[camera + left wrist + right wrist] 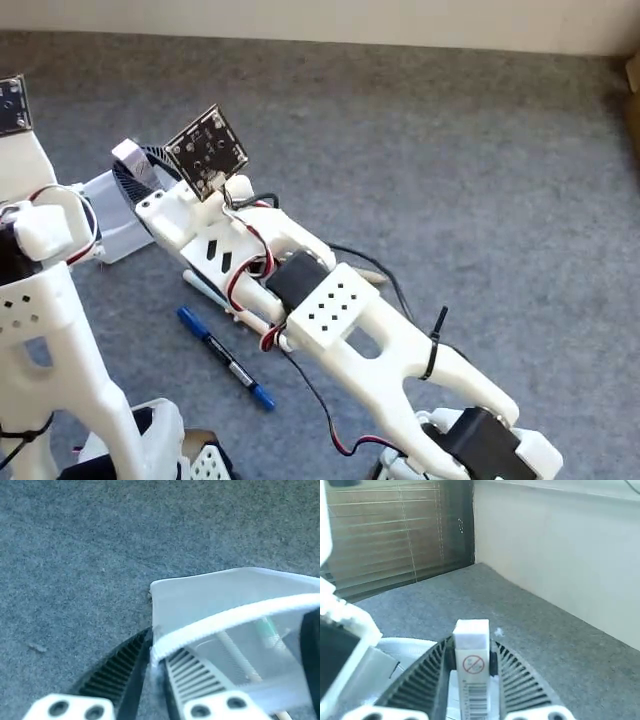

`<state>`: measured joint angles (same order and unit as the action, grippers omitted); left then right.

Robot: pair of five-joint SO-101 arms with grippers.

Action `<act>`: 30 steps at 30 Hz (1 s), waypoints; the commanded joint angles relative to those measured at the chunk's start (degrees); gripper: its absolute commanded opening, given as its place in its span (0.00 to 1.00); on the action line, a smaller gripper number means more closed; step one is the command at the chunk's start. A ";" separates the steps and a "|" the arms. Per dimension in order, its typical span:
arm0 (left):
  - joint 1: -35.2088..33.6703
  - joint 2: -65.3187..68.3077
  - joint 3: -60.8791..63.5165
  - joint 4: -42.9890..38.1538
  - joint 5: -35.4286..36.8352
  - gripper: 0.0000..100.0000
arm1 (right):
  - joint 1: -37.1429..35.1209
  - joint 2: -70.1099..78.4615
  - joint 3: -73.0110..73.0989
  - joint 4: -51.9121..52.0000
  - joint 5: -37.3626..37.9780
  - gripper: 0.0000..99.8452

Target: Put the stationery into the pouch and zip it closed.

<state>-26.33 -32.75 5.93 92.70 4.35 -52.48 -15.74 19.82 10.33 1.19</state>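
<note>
My right arm (340, 310) stretches from the near right corner diagonally across the grey counter (480, 150) toward the far left, forearm low and wrist pitched up, so that its camera looks out level over the counter toward a wall and a window blind. The right jaws are clamped on a white eraser (471, 632), one ribbed finger on each long side. The eraser stands upright between them, with its top end poking out past the fingertips. In the high view I see the eraser held just above the far edge of the pouch (210, 595), which is held up off the counter at the left. My left arm (40, 300) stands at the near left, bent over toward the pouch. The left jaws are pinched together on the pouch's white zipper band at its corner, holding that edge well above the counter. Through the translucent wall of the pouch I can make out a couple of pens or pencils, one with a green part. A blue pen (225, 358) lies on the counter between the two arms, on the near side and well apart from the pouch. A white pen (205, 288) lies just beyond it, partly under the right arm.
</note>
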 commanded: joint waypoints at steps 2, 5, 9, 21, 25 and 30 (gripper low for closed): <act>-0.13 -0.92 0.13 -0.70 0.62 0.01 | -0.84 -1.45 -0.22 -1.10 0.88 0.06; -0.13 -0.92 0.13 -0.70 0.62 0.01 | -0.75 -1.45 -0.13 -0.04 0.88 0.13; -0.13 -0.92 0.13 -0.70 0.62 0.01 | -0.75 -1.54 -0.31 1.89 0.88 0.14; -0.13 -0.92 0.13 -0.70 0.53 0.01 | -0.75 -10.95 -0.57 9.89 1.14 0.14; -0.31 -0.92 0.13 -0.79 0.53 0.01 | -0.84 -16.22 -0.75 16.13 0.97 0.14; -1.89 -1.01 -0.40 -0.79 0.53 0.01 | -3.12 -20.26 -0.75 23.34 1.14 0.14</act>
<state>-26.59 -32.75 6.02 92.53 4.35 -53.19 -31.82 20.00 30.55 1.71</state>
